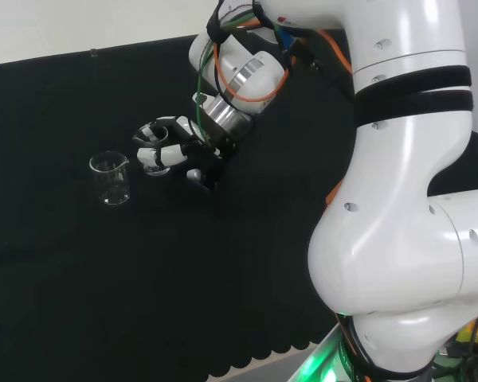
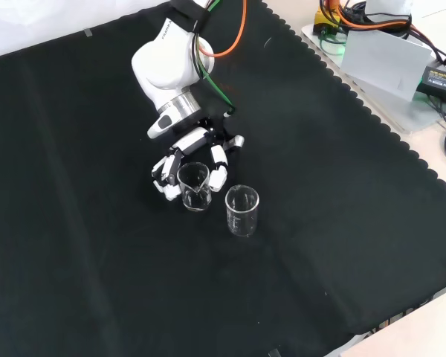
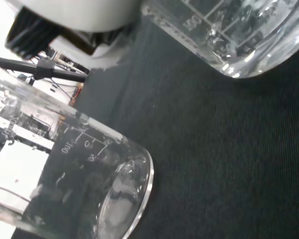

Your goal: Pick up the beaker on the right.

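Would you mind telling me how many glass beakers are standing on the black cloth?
2. One clear glass beaker sits inside the hand's curled fingers; the other clear glass beaker stands free, just right of it in the front view.

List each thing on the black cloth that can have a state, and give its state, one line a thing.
hand: fingers curled round the beaker nearer the arm.
held beaker: upright, empty, inside the hand's fingers.
free beaker: upright, empty, standing apart and untouched.

glossy white arm links, 2 black bands, silver wrist collar, orange and green cables.
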Robot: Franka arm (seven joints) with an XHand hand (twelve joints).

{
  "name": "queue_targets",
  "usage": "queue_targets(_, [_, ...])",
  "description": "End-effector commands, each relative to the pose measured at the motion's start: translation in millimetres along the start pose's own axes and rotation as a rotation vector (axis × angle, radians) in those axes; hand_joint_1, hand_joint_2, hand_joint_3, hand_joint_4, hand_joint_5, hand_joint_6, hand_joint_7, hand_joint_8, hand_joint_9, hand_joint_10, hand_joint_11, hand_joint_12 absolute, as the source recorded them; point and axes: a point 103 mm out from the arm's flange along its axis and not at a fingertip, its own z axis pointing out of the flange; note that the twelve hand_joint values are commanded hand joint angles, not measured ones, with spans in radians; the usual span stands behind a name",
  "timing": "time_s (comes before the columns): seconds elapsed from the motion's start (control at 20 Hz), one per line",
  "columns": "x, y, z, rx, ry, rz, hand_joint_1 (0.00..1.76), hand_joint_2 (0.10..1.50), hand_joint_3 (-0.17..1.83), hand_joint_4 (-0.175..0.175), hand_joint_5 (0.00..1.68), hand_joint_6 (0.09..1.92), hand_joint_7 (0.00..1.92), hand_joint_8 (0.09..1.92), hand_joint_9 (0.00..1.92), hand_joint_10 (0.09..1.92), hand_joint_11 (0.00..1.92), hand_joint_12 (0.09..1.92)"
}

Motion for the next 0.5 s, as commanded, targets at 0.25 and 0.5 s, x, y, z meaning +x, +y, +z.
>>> queue_targets(0.25, [7,-1,-14,-0.13,-0.027,0.032,1.24,0.67,0.59,-0.142,1.31,0.55,1.42,0.41,1.36,0.35,1.04,0.94])
queue_targets(0.5, [18,1,-37,-0.124,-0.111,-0.023,1.25,0.66,0.61,-0.175,1.33,0.54,1.58,0.42,1.58,0.33,1.28,0.74])
